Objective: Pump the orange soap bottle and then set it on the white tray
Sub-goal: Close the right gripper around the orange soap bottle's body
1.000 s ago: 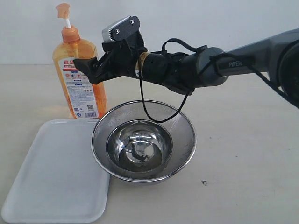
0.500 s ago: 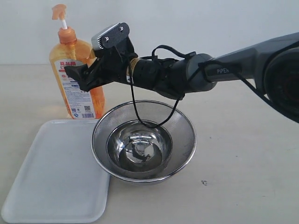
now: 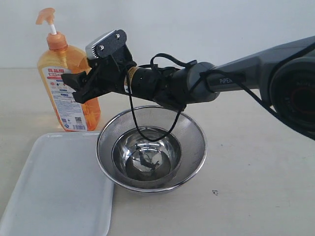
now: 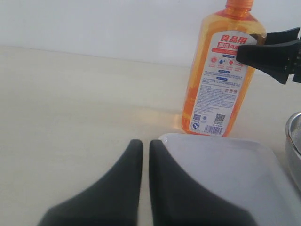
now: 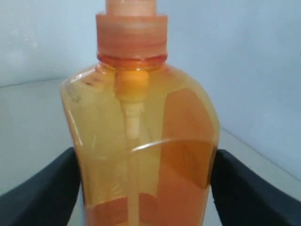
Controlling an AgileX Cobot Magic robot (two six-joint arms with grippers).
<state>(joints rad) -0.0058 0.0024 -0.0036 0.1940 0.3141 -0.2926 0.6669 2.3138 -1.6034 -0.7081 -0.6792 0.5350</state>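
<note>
I am viewing a matte beige worktop (image 3: 256, 162) that is meeting a plain white wall (image 3: 197, 24). The orange soap bottle (image 3: 69, 93) is standing on the worktop, leaning slightly, just behind the far edge of the white tray (image 3: 59, 187) and not on it. The right pincer (image 3: 74, 87) is clamping the bottle's body, one finger on each side. The left pincer (image 4: 146, 146) is hovering well above the worktop, fingers together and holding nothing. A steel mesh bowl (image 3: 192, 132) is sitting just beside the tray.
</note>
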